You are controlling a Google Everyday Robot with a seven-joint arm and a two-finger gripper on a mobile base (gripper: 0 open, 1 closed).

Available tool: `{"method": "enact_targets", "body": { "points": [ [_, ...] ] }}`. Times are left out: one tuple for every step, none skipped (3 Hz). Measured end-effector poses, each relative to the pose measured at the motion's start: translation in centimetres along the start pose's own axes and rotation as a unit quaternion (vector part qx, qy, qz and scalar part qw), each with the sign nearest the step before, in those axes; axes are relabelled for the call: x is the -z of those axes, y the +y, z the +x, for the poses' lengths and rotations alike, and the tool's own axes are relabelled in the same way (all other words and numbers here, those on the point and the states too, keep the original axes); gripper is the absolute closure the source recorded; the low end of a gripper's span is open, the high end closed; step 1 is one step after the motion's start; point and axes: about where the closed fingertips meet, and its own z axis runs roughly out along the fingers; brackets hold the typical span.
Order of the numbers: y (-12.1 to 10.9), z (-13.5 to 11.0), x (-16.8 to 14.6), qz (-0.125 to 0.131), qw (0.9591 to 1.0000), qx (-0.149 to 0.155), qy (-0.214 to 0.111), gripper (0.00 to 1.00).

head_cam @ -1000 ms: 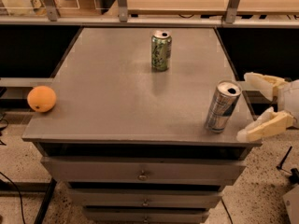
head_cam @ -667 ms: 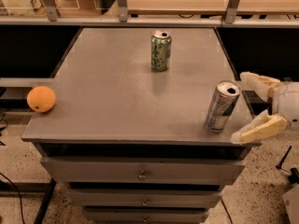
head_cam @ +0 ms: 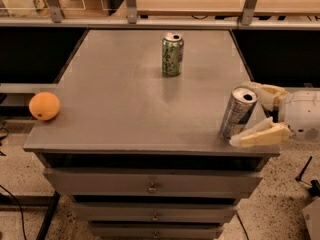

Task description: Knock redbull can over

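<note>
**At the front right corner: redbull can between the open pincer's fingers**

Near the front right corner of the worktop is the redbull can, silver with its opened top facing up. Its base is on the surface close to the front edge, and its body stands upright.

The pincer reaches in from the right at the can's height. It is open, with its pale fingers spread on either side of the can. One finger lies in front, low along the worktop's edge, its tip just beside the can's base. The other passes behind the can's upper part. Whether either finger touches the can cannot be told. The pincer's white body sits off the worktop's right side.

A green can stands upright towards the back of the worktop, near the middle and well apart from the redbull can. An orange rests at the left edge, near the front corner. Drawers with small knobs are stacked under the worktop.
</note>
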Motion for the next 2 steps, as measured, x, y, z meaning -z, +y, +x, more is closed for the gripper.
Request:
{"method": "enact_targets", "body": {
  "points": [
    [0.1, -0.29, -1.0, -0.008, 0.9999, 0.001, -0.008, 0.4],
    [0.17, -0.4, -1.14, -0.009, 0.9999, 0.002, -0.008, 0.64]
  ]
}}
